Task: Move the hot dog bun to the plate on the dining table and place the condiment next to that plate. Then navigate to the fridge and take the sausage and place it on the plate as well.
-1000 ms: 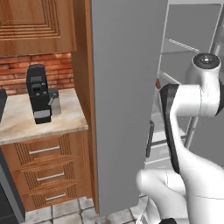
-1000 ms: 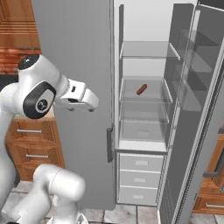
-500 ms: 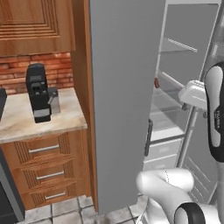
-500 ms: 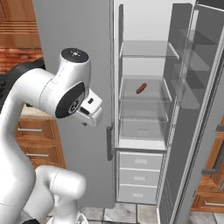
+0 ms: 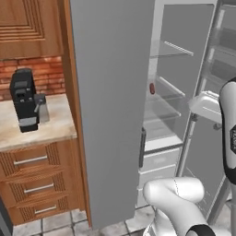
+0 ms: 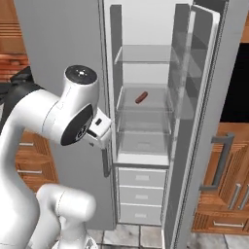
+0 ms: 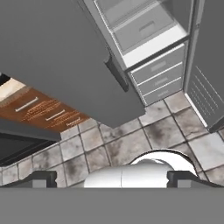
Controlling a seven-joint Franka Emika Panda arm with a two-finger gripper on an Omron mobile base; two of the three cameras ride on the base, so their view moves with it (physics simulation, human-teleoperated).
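The grey fridge (image 6: 63, 48) stands with its left door (image 5: 110, 92) shut and its right side open. The reddish-brown sausage (image 6: 141, 97) lies on a middle glass shelf, and in the left base view the sausage (image 5: 152, 88) peeks out past the door's edge. My gripper (image 6: 100, 133) hangs in front of the shut door near its dark handle, lower than the sausage and to its left. It points down at the tiled floor, and the gripper (image 7: 113, 178) is open with nothing between its fingertips (image 7: 43, 179). The hot dog bun, plate, dining table and condiment are out of view.
A black coffee machine (image 5: 25, 106) stands on the marbled counter (image 5: 55, 129) with wooden drawers, left of the fridge. The open fridge door (image 6: 194, 121) with its racks juts out on the right. White fridge drawers (image 6: 141, 194) sit below the shelves. Wooden cabinets (image 6: 228, 185) lie further right.
The arm has swung round. The hand has dropped a little and still points down at the floor. The jaws stayed open.
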